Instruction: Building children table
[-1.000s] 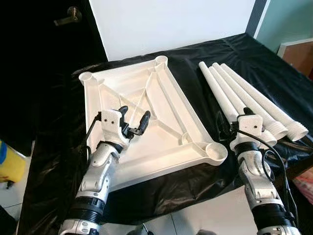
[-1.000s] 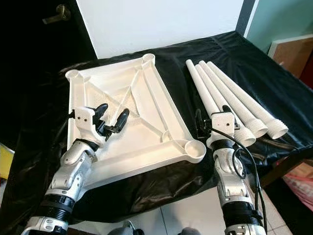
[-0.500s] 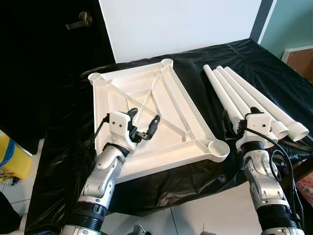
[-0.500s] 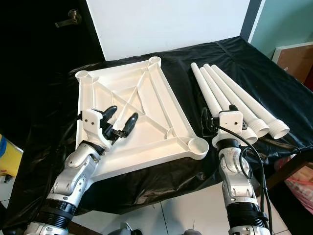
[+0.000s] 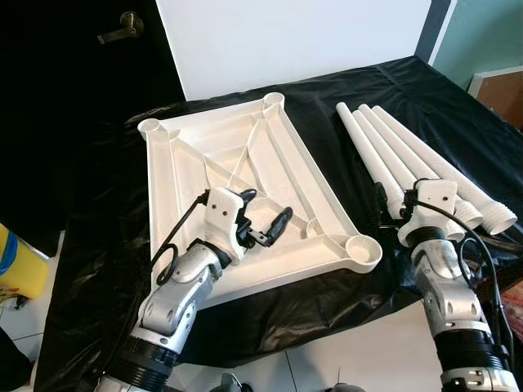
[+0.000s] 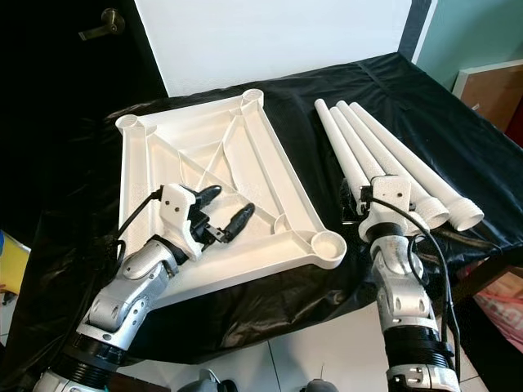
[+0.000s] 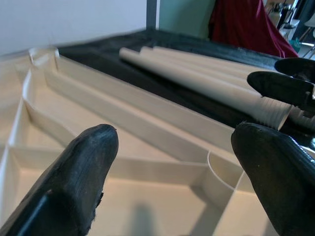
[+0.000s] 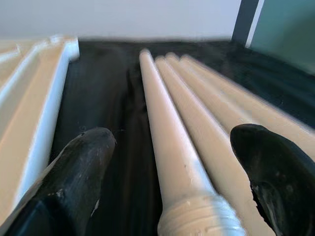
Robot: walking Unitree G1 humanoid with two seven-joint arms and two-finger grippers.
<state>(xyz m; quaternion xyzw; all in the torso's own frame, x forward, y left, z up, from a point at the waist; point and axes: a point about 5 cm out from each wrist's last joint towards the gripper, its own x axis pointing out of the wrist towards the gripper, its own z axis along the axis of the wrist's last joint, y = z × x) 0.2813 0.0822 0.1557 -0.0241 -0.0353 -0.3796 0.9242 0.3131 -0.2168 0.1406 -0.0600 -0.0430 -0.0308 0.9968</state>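
Observation:
A white plastic tabletop lies upside down on the black cloth, ribs up, with a round socket at each corner. My left gripper hovers open above its ribs, a short way from the near right socket, with nothing between its fingers. Several white table legs lie side by side to the right, threaded ends toward me. My right gripper is open, its fingers straddling the threaded end of the leg closest to the tabletop without closing on it.
Black cloth covers the table to its front edge, with white floor tiles below. A dark door with a handle stands at the back left. A yellow object sits on the floor at the left.
My left gripper has moved right across the tabletop, toward the near right corner socket, still open. The head camera has shifted a little. The right gripper stays over the leg ends.

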